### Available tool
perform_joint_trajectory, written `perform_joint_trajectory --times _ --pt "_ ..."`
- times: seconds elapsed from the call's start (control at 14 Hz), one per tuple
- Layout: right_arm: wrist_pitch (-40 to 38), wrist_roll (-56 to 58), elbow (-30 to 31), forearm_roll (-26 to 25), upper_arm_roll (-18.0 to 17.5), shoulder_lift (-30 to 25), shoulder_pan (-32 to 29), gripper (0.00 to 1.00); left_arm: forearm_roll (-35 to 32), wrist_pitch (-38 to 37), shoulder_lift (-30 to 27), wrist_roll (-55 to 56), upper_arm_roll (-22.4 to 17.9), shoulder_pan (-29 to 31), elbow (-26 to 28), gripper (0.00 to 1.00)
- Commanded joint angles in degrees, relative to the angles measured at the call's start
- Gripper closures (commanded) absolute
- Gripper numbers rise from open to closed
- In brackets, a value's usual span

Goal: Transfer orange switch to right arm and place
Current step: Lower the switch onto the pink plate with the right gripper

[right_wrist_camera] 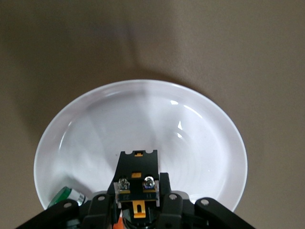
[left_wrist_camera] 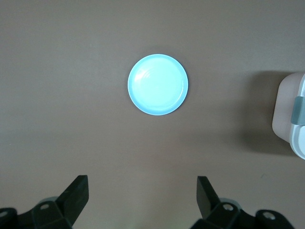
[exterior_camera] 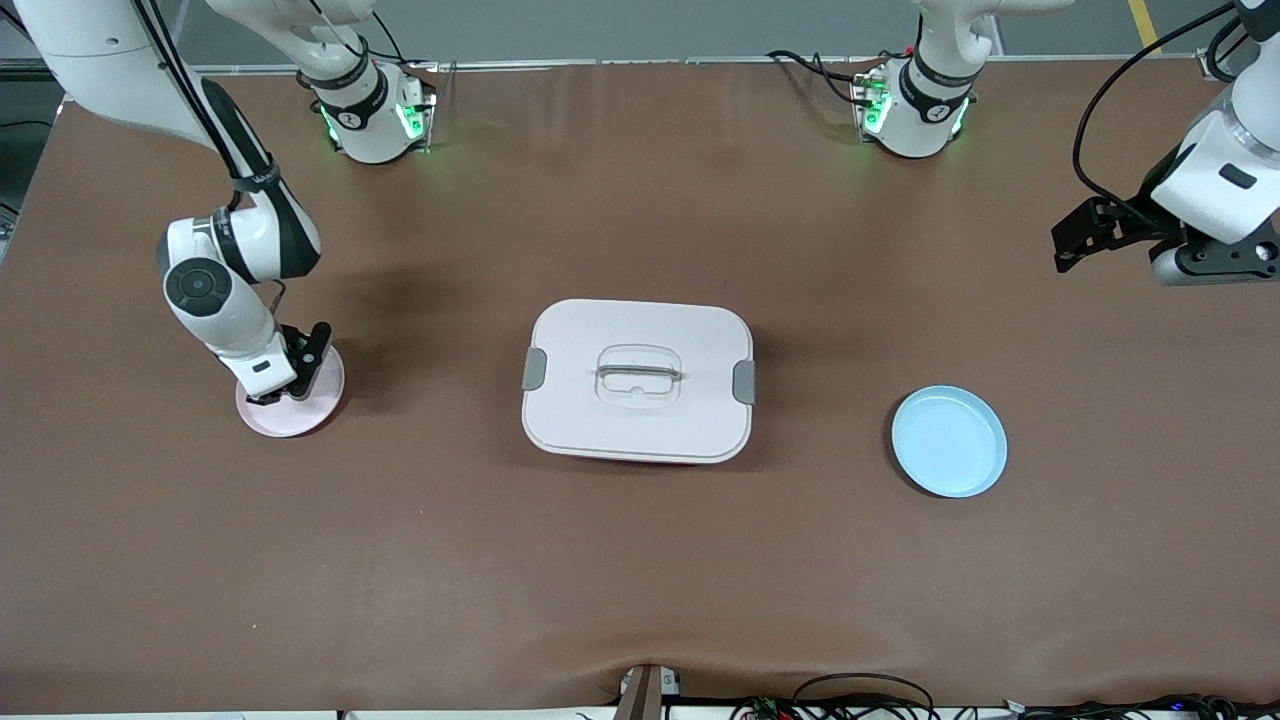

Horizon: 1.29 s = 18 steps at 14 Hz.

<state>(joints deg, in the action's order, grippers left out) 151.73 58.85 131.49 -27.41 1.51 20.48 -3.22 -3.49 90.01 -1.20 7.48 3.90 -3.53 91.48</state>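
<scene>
The orange switch (right_wrist_camera: 137, 179), a small black block with two screws and an orange tab, sits between the fingers of my right gripper (right_wrist_camera: 138, 200). The gripper is shut on it, low over the inside of the pale pink plate (right_wrist_camera: 143, 114). In the front view my right gripper (exterior_camera: 285, 385) is down at that plate (exterior_camera: 315, 412), near the right arm's end of the table; the switch is hidden there. My left gripper (exterior_camera: 1075, 240) is open and empty, held up over the table at the left arm's end. Its fingers (left_wrist_camera: 78, 191) stand wide apart.
A white lidded box (exterior_camera: 638, 380) with grey clips stands mid-table; its corner shows in the left wrist view (left_wrist_camera: 290, 114). A light blue plate (exterior_camera: 948, 441) lies toward the left arm's end and shows in the left wrist view (left_wrist_camera: 157, 84). A small green-and-white item (right_wrist_camera: 66, 195) lies at the pink plate's rim.
</scene>
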Motion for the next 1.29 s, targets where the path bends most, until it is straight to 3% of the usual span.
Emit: perform_joint_trajectory --times 0.0,0.57,0.71,0.86,0.93,1.07,1.14,1.21 --pt "0.8 -2.0 -1.2 -1.8 0.3 1.3 0.6 1.0 0.8 0.8 -1.4 -1.2 -0.3 -0.3 1.2 0.0" --pt "2.1 -2.0 -1.2 -1.8 0.3 2.5 0.5 0.99 0.8 1.3 -1.4 -1.2 -0.3 -0.2 1.3 0.0" --pt "2.1 -2.1 -1.3 -1.8 0.3 2.5 0.5 0.83 1.1 1.3 -1.3 -1.2 -0.3 -0.2 1.3 0.0" --pt "2.1 -2.1 -1.5 -1.8 0.3 2.5 0.5 0.6 1.1 1.3 -1.3 -1.2 -0.3 -0.2 1.4 0.0" --pt "2.1 -2.0 -1.8 -1.8 0.3 2.4 0.3 0.58 1.1 1.3 -1.3 -1.2 -0.3 -0.2 1.4 0.0" --pt "2.0 -2.0 -2.0 -1.7 0.3 2.1 0.3 0.32 1.1 1.3 -1.3 -1.2 -0.3 -0.2 1.4 0.0" --pt "2.0 -1.9 -2.0 -1.7 0.3 1.8 0.2 0.1 1.1 1.3 -1.3 -1.2 -0.3 -0.2 1.4 0.0" --pt "1.9 -1.5 -2.0 -1.6 0.3 1.3 0.1 0.0 1.1 1.3 -1.3 -1.2 -0.3 -0.2 1.4 0.0"
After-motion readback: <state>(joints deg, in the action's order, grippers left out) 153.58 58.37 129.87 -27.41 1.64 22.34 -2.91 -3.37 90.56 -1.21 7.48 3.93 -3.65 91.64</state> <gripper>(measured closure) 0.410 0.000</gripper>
